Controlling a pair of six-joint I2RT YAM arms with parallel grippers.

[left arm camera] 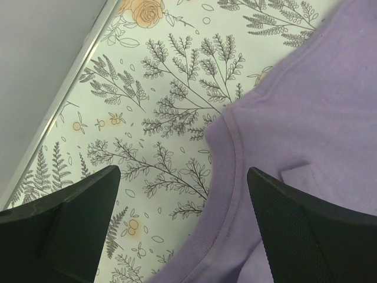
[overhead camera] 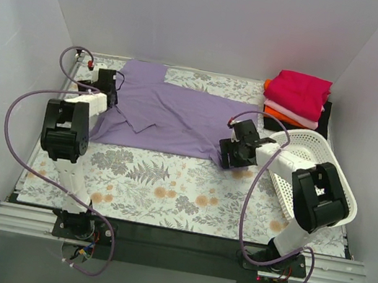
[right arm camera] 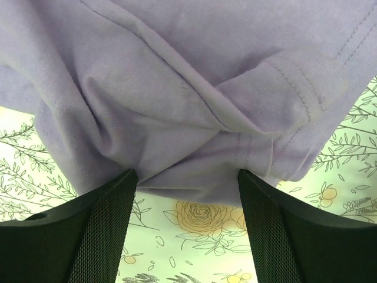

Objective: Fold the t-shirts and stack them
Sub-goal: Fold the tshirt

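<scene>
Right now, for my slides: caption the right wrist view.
Open right tool poised at bunched edge of the lavender t-shirt.

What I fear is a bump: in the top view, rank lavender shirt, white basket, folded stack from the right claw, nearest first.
1. lavender shirt, at the right claw, leftward.
2. white basket, to its right.
3. folded stack, far right corner.

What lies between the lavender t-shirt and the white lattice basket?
The right gripper, jaws open at the lavender t-shirt's right edge, with floral tablecloth beneath it, short of the white lattice basket. The top external view shows this.
</scene>
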